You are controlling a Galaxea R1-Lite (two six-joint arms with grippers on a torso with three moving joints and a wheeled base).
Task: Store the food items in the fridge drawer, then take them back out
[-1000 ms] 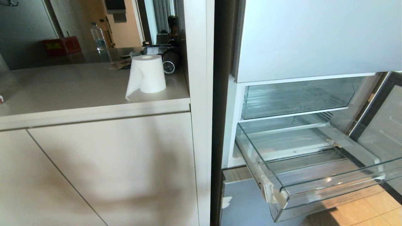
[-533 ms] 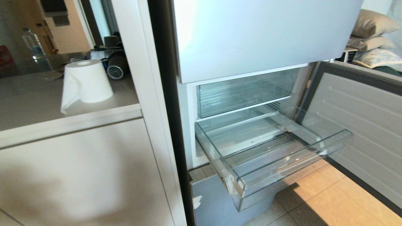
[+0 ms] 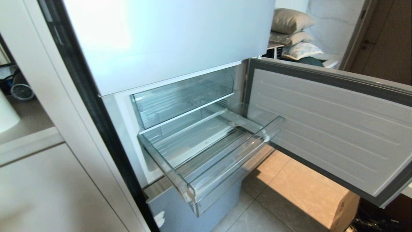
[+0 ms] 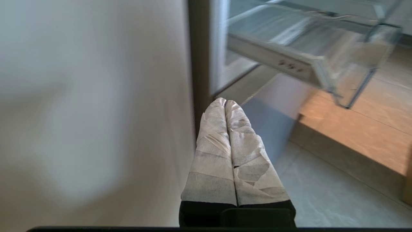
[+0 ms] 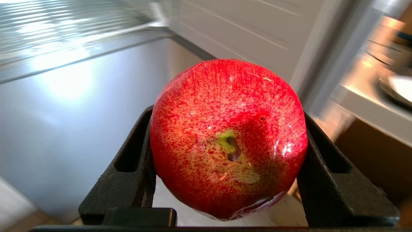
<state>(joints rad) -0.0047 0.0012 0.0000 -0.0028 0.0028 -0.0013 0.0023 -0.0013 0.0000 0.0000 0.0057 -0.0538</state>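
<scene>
Swung right, whole view has; roll of paper and desk nearly gone off the left edge, fridge now centre, so the camera turned, not the things. Right pincer (image 5: 225, 180) clamped on the glossy red apple (image 5: 228, 138), stem end facing its wrist cam, carried low near the open fridge door (image 3: 325, 129); left pincer (image 4: 225, 106) pressed shut, empty, parked by the cabinet side. Fridge drawer (image 3: 225, 167) pulled out, nothing in it; orange-red fruit not in head view. Step looks like storing, approach phase; next: lift apple over drawer's front lip, lower onto ribbed floor, release.
</scene>
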